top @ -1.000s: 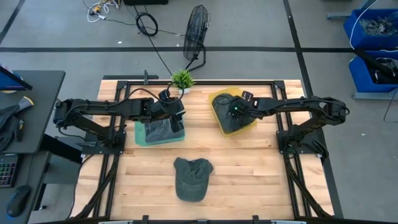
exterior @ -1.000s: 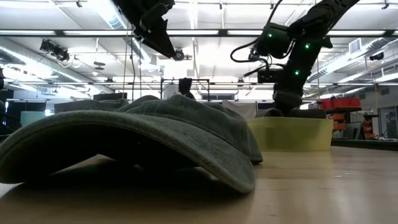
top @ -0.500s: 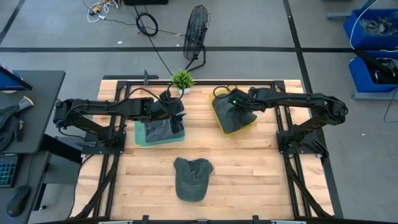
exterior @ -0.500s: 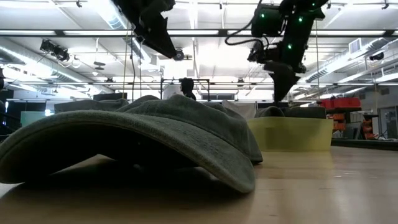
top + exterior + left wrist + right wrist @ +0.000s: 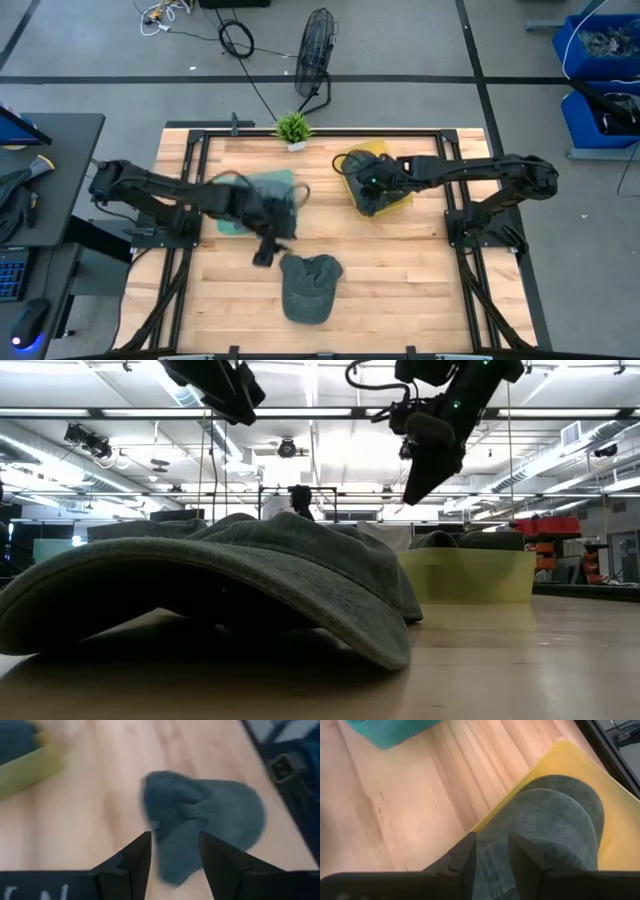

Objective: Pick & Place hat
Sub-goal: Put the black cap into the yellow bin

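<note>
A grey-green cap (image 5: 308, 288) lies crown up on the bare wood near the table's near edge, filling the low view (image 5: 230, 580). My left gripper (image 5: 265, 250) hovers open just left of and above it; its wrist view shows the cap (image 5: 210, 815) beyond the spread fingers (image 5: 172, 837). A second cap (image 5: 555, 815) rests in the yellow tray (image 5: 352, 158). My right gripper (image 5: 368, 188) hangs open above that tray, clear of it in the low view (image 5: 415, 480). A teal tray (image 5: 228, 222) sits at the left.
A small potted plant (image 5: 292, 127) stands at the far edge. The yellow tray (image 5: 470, 575) and teal tray (image 5: 390, 730) flank the middle of the table. Bare wood lies around the loose cap. Black frame rails run along both sides.
My left gripper has swung quickly from above the teal tray toward the near edge, ending beside the loose cap. My right gripper has risen out of the yellow tray, leaving the cap lying there. The loose cap has stayed put.
</note>
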Robot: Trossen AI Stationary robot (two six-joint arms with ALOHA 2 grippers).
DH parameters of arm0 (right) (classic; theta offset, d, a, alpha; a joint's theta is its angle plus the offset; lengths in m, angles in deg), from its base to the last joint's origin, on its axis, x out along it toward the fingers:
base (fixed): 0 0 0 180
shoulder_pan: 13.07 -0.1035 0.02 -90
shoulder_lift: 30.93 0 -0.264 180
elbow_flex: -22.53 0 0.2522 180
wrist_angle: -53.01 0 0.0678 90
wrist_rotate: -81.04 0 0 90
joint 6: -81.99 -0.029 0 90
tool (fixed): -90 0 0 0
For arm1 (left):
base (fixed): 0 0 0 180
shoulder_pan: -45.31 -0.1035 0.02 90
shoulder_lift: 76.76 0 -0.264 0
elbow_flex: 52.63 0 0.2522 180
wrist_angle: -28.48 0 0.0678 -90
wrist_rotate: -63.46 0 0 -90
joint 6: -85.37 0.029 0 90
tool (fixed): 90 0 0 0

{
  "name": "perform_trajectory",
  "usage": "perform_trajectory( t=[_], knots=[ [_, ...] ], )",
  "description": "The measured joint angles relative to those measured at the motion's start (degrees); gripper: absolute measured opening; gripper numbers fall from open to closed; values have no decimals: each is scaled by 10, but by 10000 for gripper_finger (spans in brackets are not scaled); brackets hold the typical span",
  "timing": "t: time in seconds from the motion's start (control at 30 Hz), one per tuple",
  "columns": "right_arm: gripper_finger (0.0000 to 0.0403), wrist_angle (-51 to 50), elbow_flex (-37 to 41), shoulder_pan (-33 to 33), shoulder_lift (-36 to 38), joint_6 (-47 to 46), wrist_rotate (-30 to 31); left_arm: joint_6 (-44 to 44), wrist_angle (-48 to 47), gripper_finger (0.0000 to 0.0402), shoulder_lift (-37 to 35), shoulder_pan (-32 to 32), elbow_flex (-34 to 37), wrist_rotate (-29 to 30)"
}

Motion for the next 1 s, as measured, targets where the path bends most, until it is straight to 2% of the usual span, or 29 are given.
perform_trajectory(
  t=[0.17,0.4,0.47,0.6,0.9,1.0],
  knots=[
    [114,2,0,-13,0,-2,1,2,86,169,61,51,15,2],
    [114,2,0,-29,0,-12,1,-5,146,169,153,70,15,-2],
    [114,2,0,-31,0,-12,1,-21,149,169,178,69,15,-22],
    [114,2,0,-31,0,-11,1,-51,146,169,213,55,15,-117],
    [114,3,0,-31,0,-6,1,-21,201,168,236,16,15,-131],
    [114,4,0,-31,0,14,1,-2,213,150,247,9,15,-154]
  ],
)
